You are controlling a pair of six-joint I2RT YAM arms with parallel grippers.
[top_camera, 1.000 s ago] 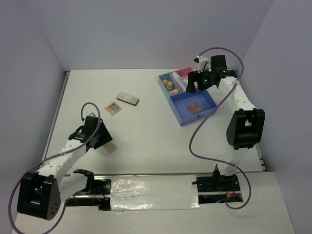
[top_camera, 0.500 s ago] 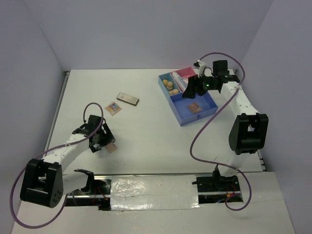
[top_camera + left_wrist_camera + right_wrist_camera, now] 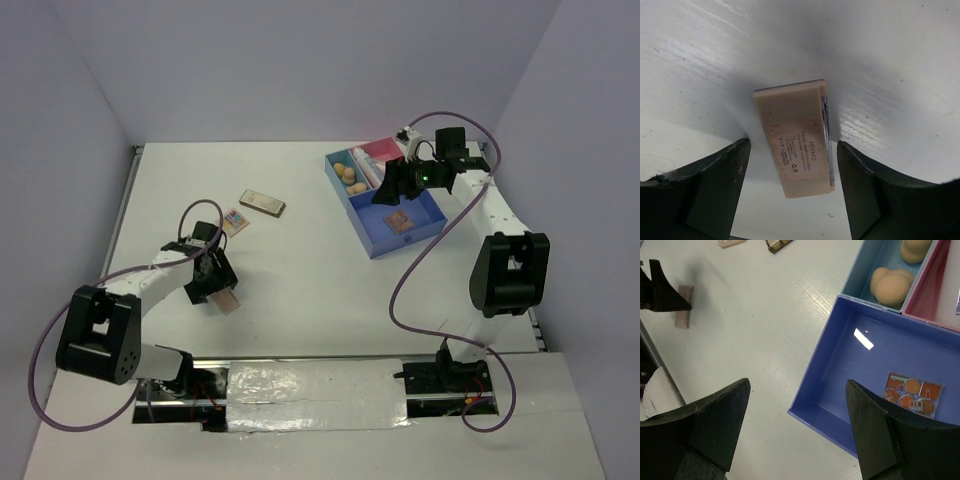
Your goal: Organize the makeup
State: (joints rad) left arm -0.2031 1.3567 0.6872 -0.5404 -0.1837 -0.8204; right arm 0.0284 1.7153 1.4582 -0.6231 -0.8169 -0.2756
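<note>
A pinkish palette (image 3: 229, 301) lies flat on the table. In the left wrist view it (image 3: 795, 137) sits between my open left gripper's (image 3: 792, 195) fingers, touching neither. In the top view that gripper (image 3: 217, 288) is right over it. A multicolour palette (image 3: 235, 221) and a brown-gold palette (image 3: 262, 203) lie farther back. My right gripper (image 3: 386, 190) hangs open and empty over the middle of the blue-and-pink tray (image 3: 372, 240). The tray holds tan sponges (image 3: 350, 178), a white bottle (image 3: 368, 165) and a brown palette (image 3: 398, 221).
In the right wrist view the open gripper (image 3: 797, 430) straddles the tray's blue wall (image 3: 820, 360). The sponges (image 3: 890, 282), the brown palette (image 3: 912, 394) and the far pinkish palette (image 3: 685, 312) show there. Purple cables loop off both arms.
My left gripper has come down a little over the pinkish palette. My right gripper has shifted slightly left over the tray.
</note>
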